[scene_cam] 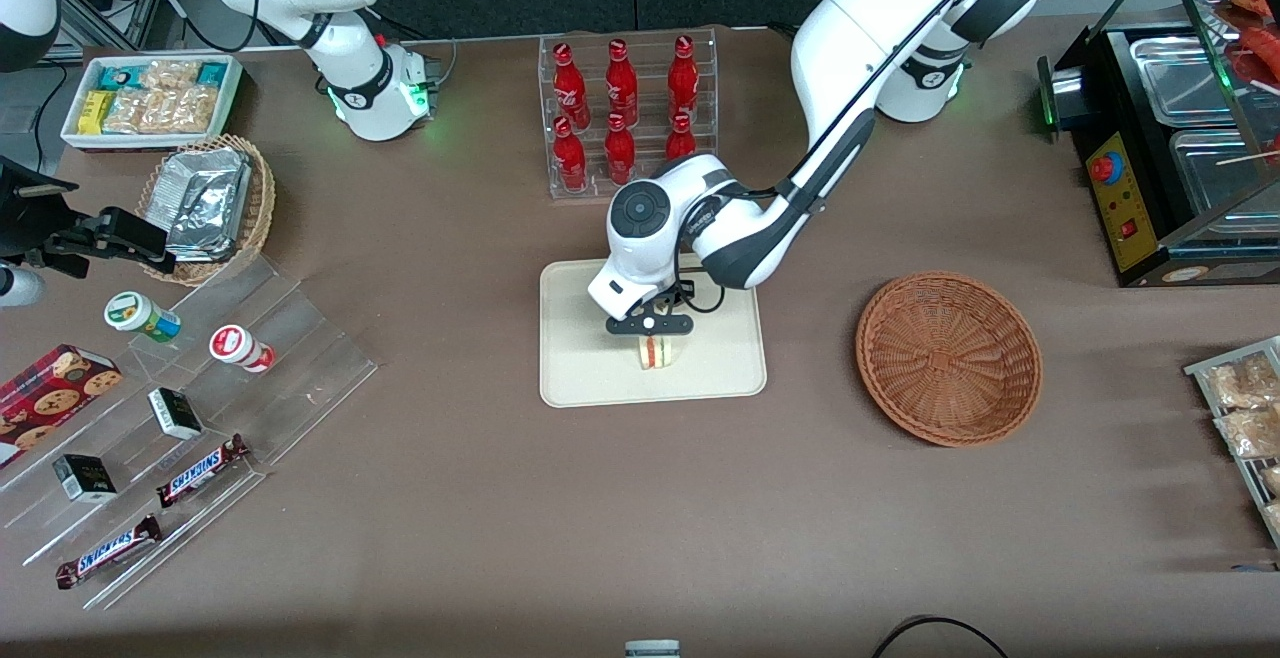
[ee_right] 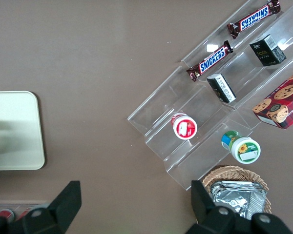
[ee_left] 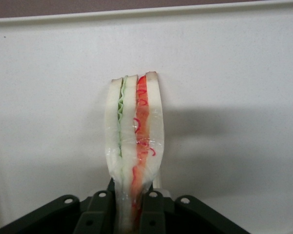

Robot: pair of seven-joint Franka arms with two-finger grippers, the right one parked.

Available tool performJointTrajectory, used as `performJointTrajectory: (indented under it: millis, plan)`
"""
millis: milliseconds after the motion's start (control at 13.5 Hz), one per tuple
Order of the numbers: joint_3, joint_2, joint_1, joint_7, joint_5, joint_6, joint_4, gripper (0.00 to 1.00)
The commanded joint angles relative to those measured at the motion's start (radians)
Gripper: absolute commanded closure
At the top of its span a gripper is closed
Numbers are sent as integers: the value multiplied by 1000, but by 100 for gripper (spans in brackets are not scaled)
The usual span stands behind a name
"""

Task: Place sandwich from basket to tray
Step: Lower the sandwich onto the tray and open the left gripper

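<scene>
One sandwich (scene_cam: 657,352) is pinched in the one gripper (scene_cam: 652,335), over the single tray (scene_cam: 590,378). One brown basket (scene_cam: 948,357) sits beside the tray, toward the working arm's end of the table. Six red bottles (scene_cam: 621,93) stand in one clear rack (scene_cam: 548,118), farther from the front camera than the tray. Toward the parked arm's end lie two Snickers bars (scene_cam: 203,469), two small dark boxes (scene_cam: 175,413), two round tubs (scene_cam: 241,348), one cookie box (scene_cam: 55,394), one tan basket (scene_cam: 258,208) of foil packets and one white bin (scene_cam: 72,108) of snacks.
</scene>
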Motion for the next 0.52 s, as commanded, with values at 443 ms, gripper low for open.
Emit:
performJointTrajectory:
  millis: [443]
  plan:
    - [13, -140, 4, -127, -4, -151, 44, 0]
